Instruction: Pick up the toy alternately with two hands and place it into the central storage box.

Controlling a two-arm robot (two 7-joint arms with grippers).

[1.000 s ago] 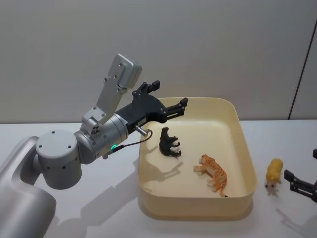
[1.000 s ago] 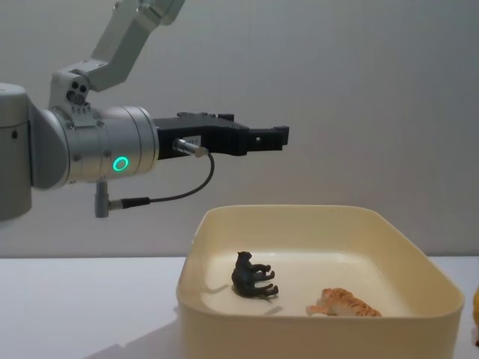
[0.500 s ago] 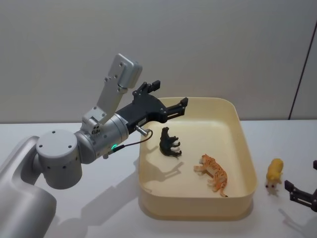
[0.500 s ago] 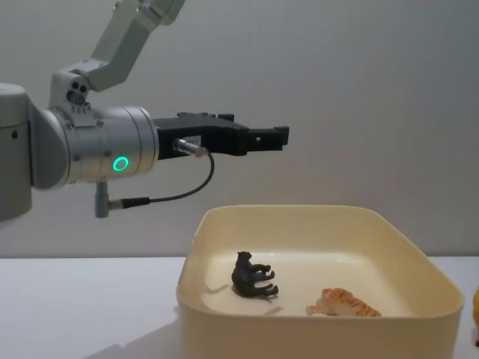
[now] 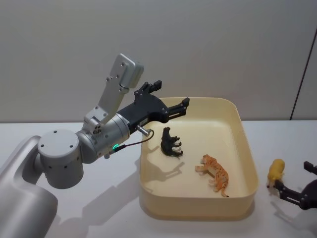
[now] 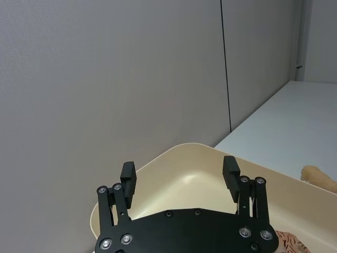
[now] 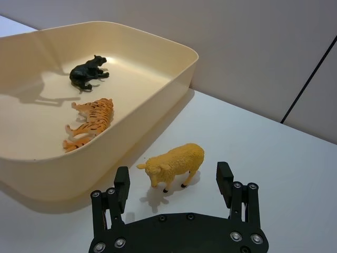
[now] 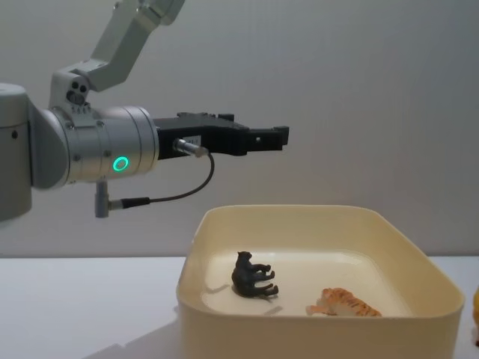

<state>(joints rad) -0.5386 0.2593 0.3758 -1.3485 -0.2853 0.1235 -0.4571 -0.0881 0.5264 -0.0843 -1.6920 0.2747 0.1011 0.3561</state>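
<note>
While the left gripper (image 5: 171,99) hangs in the air above the far left corner of the central storage box (image 5: 246,148), its two black fingers (image 6: 128,175) stand spread apart with nothing between them. In the chest view this gripper (image 8: 269,138) extends level from a thick silver wrist (image 8: 105,146) bearing a lit green ring, well above the box rim (image 8: 314,213).

The box, cream-yellow with rounded corners, sits on the white tabletop (image 5: 74,218) toward its middle. Two toys lie inside it. A black animal figure (image 5: 170,142) rests on its side near the far left corner of the box floor; an orange striped tiger (image 5: 215,173) lies on its side nearer the front right corner, apart from the black figure.

A yellow sheep toy (image 5: 275,172) stands upright on the tabletop outside the box, just beside its right wall and not touching it. The right gripper (image 5: 291,182) is low over the tabletop near the right edge, close to the sheep. In the right wrist view its fingers (image 7: 121,185) are spread wide, one to each side of the sheep (image 7: 174,162), which stands just ahead of the fingertips; no finger touches the toy. Its shadow falls on the tabletop beneath it.
</note>
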